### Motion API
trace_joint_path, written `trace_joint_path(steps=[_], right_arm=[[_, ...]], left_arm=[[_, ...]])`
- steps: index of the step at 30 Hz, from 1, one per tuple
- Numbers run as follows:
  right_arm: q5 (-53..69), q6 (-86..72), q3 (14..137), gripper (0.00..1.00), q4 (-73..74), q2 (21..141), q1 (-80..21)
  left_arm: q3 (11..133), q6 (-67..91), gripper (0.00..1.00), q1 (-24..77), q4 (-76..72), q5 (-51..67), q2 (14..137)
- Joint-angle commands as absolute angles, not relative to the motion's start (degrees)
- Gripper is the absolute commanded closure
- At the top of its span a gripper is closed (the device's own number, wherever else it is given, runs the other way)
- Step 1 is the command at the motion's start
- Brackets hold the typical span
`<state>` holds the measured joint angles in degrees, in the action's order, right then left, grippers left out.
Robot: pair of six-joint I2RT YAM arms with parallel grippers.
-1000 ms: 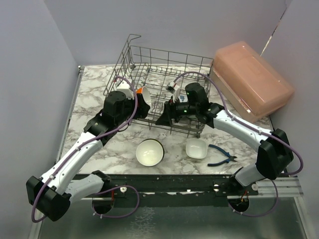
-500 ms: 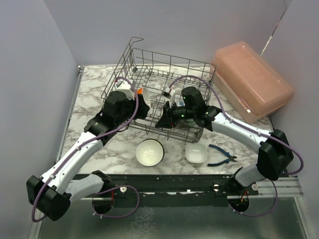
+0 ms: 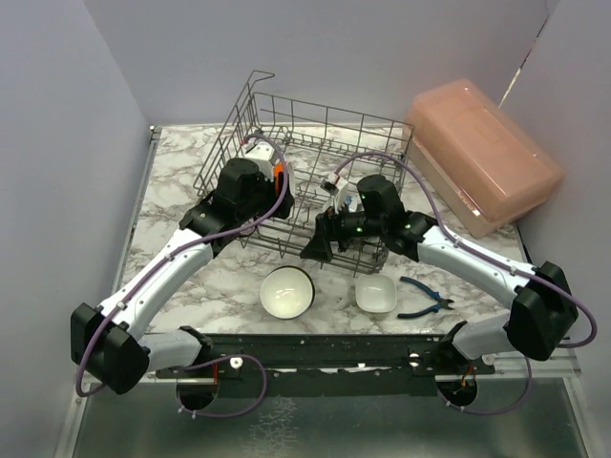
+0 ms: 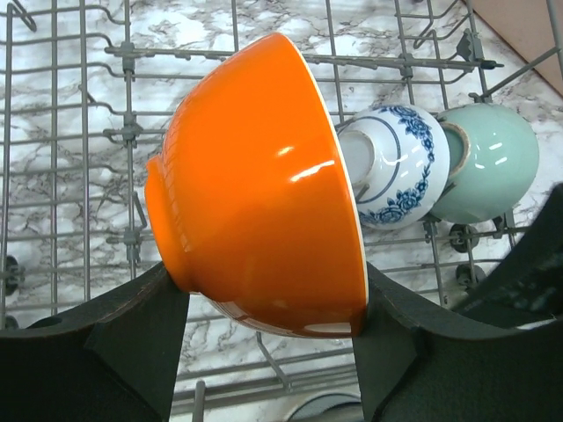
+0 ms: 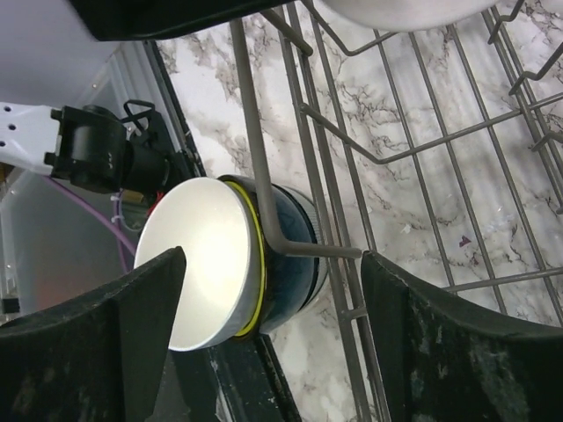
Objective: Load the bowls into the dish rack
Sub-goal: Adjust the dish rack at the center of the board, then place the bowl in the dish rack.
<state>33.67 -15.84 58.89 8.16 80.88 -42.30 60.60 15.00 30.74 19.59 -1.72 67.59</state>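
Note:
My left gripper (image 3: 275, 179) reaches into the grey wire dish rack (image 3: 315, 122) and is shut on an orange bowl (image 4: 264, 193), which lies tilted on its side between the fingers. Beyond it, a blue-patterned white bowl (image 4: 393, 167) and a mint green bowl (image 4: 489, 163) rest on edge in the rack. My right gripper (image 3: 320, 244) hovers open at the rack's near edge. A bent rack wire (image 5: 264, 149) crosses between its fingers, untouched. On the table below sits a dark teal bowl (image 5: 224, 264) with a white inside (image 3: 287, 291). A small white bowl (image 3: 375, 294) stands to its right.
A pink translucent box (image 3: 482, 153) lies at the back right, close to the rack. Blue-handled pliers (image 3: 425, 298) lie on the marble table (image 3: 172, 191) right of the white bowl. Grey walls close in on the left and at the back.
My left arm has carried the orange bowl farther into the rack. The right gripper has drawn back to the rack's near edge and now stands wide open. The rack has shifted slightly.

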Motion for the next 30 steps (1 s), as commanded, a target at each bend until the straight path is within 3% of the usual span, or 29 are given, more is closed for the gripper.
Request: trace_joint_path(steps=[1,11,21,30], right_arm=[[31.4,-19.0,57.6,0.13,6.9,77.9,-42.5],[34.7,-26.4,50.1,0.04,-2.4,70.9,-36.7],[46.5,-29.6,45.0,0.04,-6.7,67.9,-23.0],[49.9,-23.5,45.0,0.04,3.4,62.4,-14.0]], left_arm=[[66.2,10.4,1.0,30.4,18.5,0.7,72.4],[72.3,8.1,1.0,30.4,18.6,3.9,80.7],[76.4,4.5,1.0,30.4,20.5,4.9,85.7],[81.5,0.4,1.0,31.3,26.9,3.7,90.6]])
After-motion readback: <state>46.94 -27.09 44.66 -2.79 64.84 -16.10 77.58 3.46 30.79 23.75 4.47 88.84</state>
